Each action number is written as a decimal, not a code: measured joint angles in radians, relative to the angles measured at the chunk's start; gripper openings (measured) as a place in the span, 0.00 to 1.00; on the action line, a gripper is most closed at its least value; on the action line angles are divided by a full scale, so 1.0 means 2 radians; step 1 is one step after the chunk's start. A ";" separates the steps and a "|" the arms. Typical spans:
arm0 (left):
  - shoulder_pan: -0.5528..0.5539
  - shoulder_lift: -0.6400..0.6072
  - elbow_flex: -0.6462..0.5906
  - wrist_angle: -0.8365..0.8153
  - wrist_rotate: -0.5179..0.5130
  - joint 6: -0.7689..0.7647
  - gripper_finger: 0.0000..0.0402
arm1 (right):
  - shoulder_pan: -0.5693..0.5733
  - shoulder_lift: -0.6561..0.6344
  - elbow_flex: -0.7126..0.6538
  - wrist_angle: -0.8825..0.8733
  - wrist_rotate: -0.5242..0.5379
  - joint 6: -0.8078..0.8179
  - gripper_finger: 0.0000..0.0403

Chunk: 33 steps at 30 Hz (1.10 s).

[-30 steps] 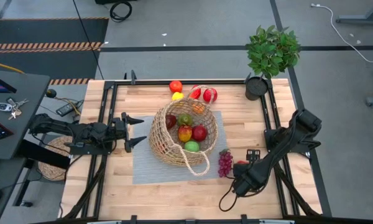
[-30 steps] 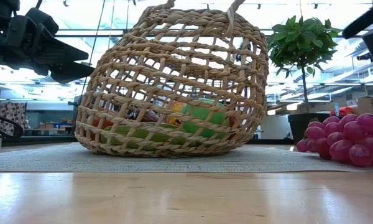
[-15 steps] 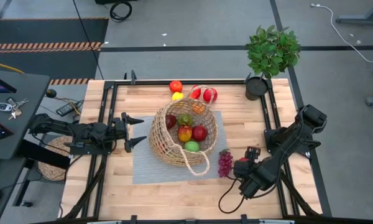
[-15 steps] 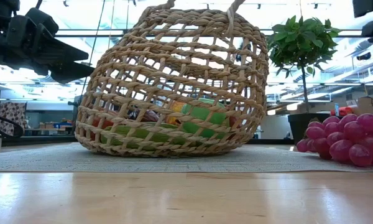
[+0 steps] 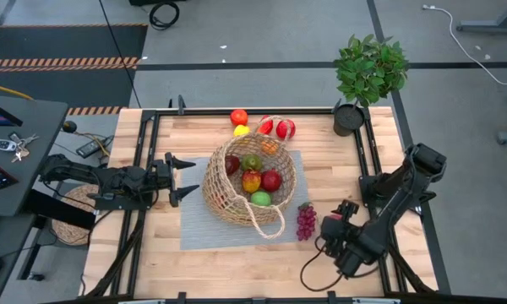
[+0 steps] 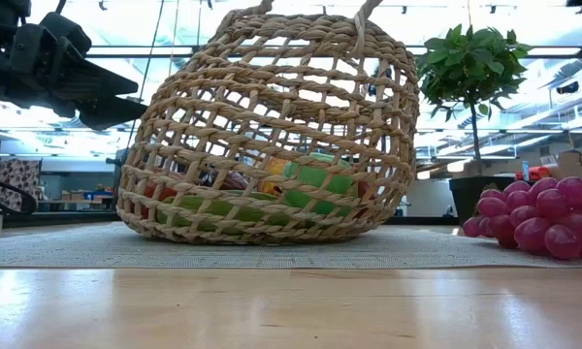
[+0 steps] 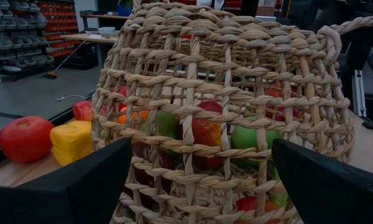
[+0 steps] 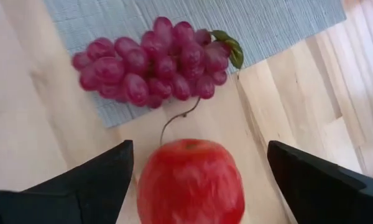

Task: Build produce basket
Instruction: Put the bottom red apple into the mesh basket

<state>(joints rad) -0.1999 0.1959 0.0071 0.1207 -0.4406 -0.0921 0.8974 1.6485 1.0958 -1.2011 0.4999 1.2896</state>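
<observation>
Here, right claw [image 8: 193, 180]: spread wide around apple [image 8: 190, 182], lower centre, not yet gripping.
Left claw [image 5: 179, 178]: released, beside basket [image 5: 248, 187].

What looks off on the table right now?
The basket stands upright on the grey mat, fruit still inside. Grapes and a red apple sit loose outside it.

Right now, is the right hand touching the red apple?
Apart. The right wrist view shows the red apple lying between the right hand's open fingers, with bare table on both sides.
</observation>
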 joint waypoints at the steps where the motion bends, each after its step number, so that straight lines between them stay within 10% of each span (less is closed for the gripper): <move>1: 0.000 0.000 0.000 0.000 0.000 0.000 0.98 | 0.006 -0.001 0.000 -0.001 0.002 0.004 0.93; 17: 0.000 0.000 0.000 0.000 0.000 0.000 0.98 | 0.053 -0.045 -0.121 0.135 0.101 0.160 0.95; 33: 0.000 0.000 0.000 0.000 0.000 0.000 0.98 | 0.037 -0.043 -0.131 0.135 0.050 0.148 0.95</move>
<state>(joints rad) -0.1998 0.1959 0.0071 0.1205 -0.4404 -0.0925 0.9718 1.5620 0.8340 -0.9302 0.6005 1.5850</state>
